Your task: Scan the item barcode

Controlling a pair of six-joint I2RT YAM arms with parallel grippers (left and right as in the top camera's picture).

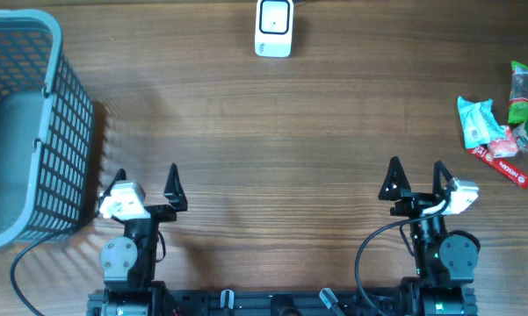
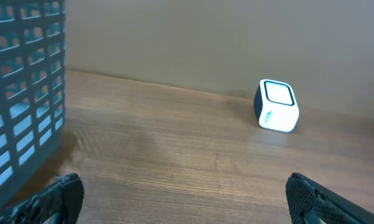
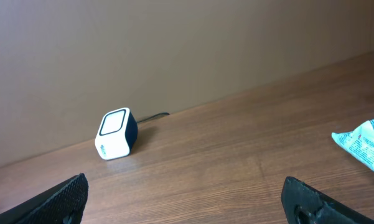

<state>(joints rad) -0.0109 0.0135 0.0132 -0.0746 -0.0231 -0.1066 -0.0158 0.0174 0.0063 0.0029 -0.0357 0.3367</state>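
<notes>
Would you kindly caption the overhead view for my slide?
Left pincer and right pincer open; scanner far centre, basket left, packets right.

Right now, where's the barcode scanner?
In the overhead view the white barcode scanner stands far centre, between the grey basket on the left and the packets on the right.

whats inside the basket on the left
From overhead, only the bare grey floor of the basket shows, with no items on it. Its far-left part runs past the picture's edge, so that bit is unseen.
</notes>
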